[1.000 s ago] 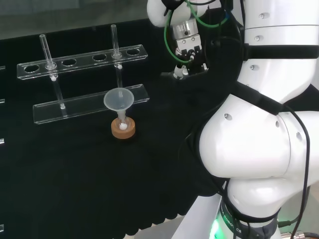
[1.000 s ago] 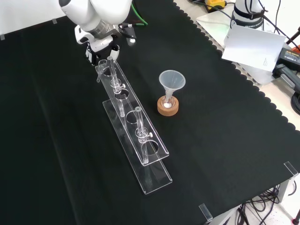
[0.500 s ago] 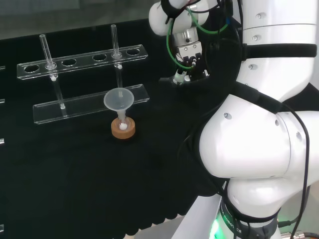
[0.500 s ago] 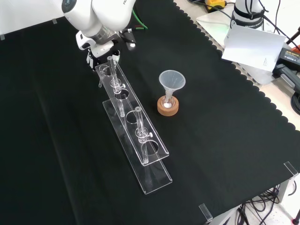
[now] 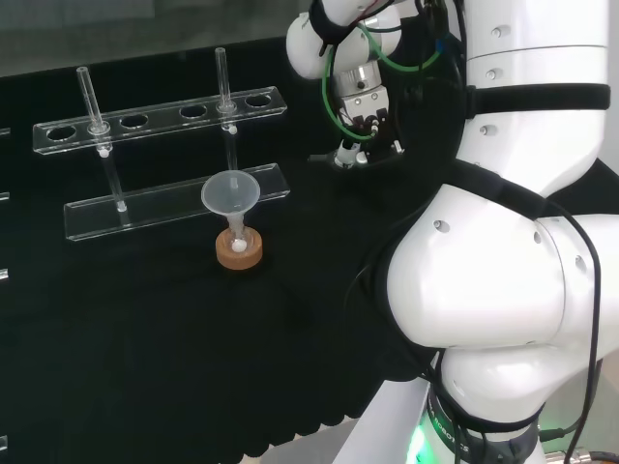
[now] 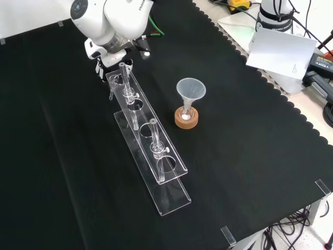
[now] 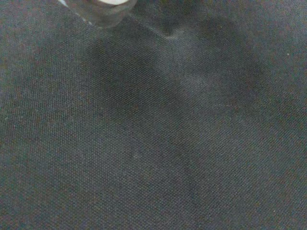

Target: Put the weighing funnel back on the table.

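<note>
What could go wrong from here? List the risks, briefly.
1. The hand is low beside one end of the tube rack. Pulling away, it could knock the rack or the upright glass tube nearest it.
2. The clear piece close over the cloth in the wrist view, likely the weighing funnel, might roll once released.

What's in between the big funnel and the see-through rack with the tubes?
Just bare black cloth. In the front view the funnel on its cork ring stands apart from the rack, with nothing between them.
</note>
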Controlling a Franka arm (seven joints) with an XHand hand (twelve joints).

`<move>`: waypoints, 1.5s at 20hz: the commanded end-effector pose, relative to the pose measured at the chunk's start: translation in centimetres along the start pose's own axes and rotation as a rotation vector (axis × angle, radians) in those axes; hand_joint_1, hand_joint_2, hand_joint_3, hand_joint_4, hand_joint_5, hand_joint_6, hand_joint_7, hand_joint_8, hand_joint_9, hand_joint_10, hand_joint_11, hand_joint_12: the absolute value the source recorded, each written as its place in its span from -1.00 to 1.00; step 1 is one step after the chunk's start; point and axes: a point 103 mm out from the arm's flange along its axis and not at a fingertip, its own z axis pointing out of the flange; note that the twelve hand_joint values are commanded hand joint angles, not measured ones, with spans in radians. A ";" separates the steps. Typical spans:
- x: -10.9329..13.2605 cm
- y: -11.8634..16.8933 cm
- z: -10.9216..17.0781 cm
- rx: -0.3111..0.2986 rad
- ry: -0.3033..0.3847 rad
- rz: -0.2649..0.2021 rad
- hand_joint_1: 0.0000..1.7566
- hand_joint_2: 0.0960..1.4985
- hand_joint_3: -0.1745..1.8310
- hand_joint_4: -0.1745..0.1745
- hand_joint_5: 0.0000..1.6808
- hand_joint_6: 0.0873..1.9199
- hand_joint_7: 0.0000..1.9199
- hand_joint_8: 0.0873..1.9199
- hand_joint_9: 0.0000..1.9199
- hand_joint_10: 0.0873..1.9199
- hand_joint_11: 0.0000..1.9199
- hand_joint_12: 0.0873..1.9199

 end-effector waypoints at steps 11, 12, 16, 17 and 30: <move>0.2 -0.5 -0.1 0.067 -0.105 0.029 -0.03 0.30 -1.00 -0.12 -0.67 -0.78 -0.90 -0.41 -0.27 -1.00 -0.57 0.27; 0.2 -0.7 -0.1 0.077 -0.110 0.027 -0.05 0.29 -1.00 -0.12 -0.74 -0.87 -0.95 -0.48 -0.34 -1.00 -0.65 0.31; 0.2 -1.5 -0.6 0.087 -0.103 0.025 -0.12 0.24 -1.00 -0.09 -0.89 -1.00 -1.00 -0.82 -0.54 -1.00 -0.87 0.37; 0.2 -1.9 -0.9 0.075 -0.101 0.023 -0.13 0.23 -1.00 -0.09 -0.90 -1.00 -1.00 -0.86 -0.56 -1.00 -0.89 0.38; -1.1 -9.8 -6.5 -0.007 -0.049 0.032 -0.18 0.20 -1.00 -0.16 -0.76 -1.00 -0.98 -0.57 -0.60 -0.77 -0.87 0.39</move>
